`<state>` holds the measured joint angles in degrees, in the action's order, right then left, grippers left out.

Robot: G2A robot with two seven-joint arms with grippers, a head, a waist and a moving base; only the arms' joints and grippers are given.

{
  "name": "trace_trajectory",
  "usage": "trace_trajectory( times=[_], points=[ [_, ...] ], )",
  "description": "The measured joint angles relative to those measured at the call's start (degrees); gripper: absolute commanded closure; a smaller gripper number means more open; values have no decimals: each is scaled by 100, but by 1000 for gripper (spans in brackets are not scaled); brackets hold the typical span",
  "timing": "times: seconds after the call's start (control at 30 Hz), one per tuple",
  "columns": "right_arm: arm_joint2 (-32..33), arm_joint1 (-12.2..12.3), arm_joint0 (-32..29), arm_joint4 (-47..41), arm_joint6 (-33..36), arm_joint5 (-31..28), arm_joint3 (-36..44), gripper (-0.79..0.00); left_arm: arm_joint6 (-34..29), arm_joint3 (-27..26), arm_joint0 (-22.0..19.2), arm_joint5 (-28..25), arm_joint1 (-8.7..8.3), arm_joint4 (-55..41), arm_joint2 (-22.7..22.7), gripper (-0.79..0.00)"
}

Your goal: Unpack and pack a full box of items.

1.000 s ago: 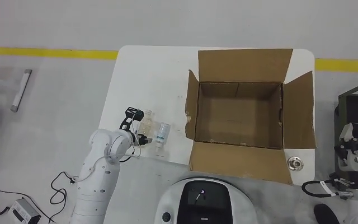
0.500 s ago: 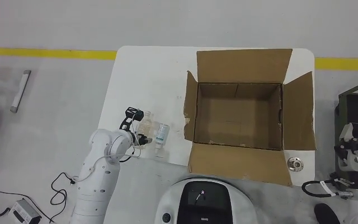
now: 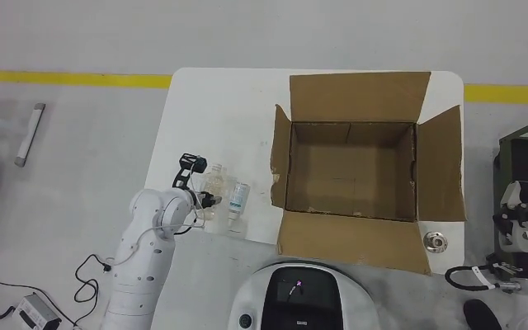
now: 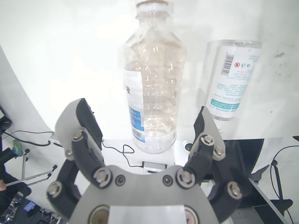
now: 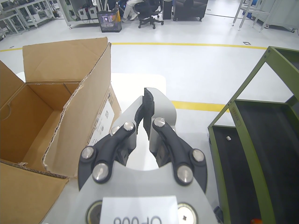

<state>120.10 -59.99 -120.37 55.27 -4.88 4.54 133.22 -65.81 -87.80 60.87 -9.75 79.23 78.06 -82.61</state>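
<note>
- At the near left corner of the white counter, the left jaws stand apart, one on each side of the base of a clear plastic water bottle with a white cap. Neither jaw touches it. The bottle appears to lie on its side with its cap pointing away from the arm, which would suit a grip across its broad lower body.
- Just beside it lies a smaller clear bottle with a white-and-teal printed label, roughly parallel and a little apart. That gap looks wide enough for one jaw to pass between the two bottles.
- To the right, the large brown cardboard box sits with all four flaps folded outward and its floor bare. With nothing inside and both bottles out on the counter, the unpacking looks complete and the packing not yet begun. The spread flaps leave the mouth open for a drop from above.
- Beyond the box's right flap, the right jaws are pressed together on nothing and held out past the counter's edge, apparently parked out of the way.
- An olive-green metal trolley with dark trays stands on the floor farther right.
</note>
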Motion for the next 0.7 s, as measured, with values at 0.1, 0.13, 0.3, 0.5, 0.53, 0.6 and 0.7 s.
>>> trace_trajectory(
  times=[0.1,0.13,0.3,0.5,0.53,0.6,0.7],
  points=[
    [0,0,0,0,0,0,0,0,163,176,-92,113,-5,102,58,-785],
    [0,0,0,0,0,0,0,0,215,227,-120,145,-7,171,89,-785],
    [0,0,0,0,0,0,0,0,357,507,-249,277,-2,339,263,-785],
    [0,0,0,0,0,0,0,0,369,776,-350,284,-7,288,335,-785],
    [0,0,0,0,0,0,0,0,374,805,-361,291,-10,278,335,-785],
    [0,0,0,0,0,0,0,0,394,845,-380,322,-14,255,331,-776],
    [0,0,0,0,0,0,0,0,383,831,-377,318,-22,202,336,-776]
  ],
)
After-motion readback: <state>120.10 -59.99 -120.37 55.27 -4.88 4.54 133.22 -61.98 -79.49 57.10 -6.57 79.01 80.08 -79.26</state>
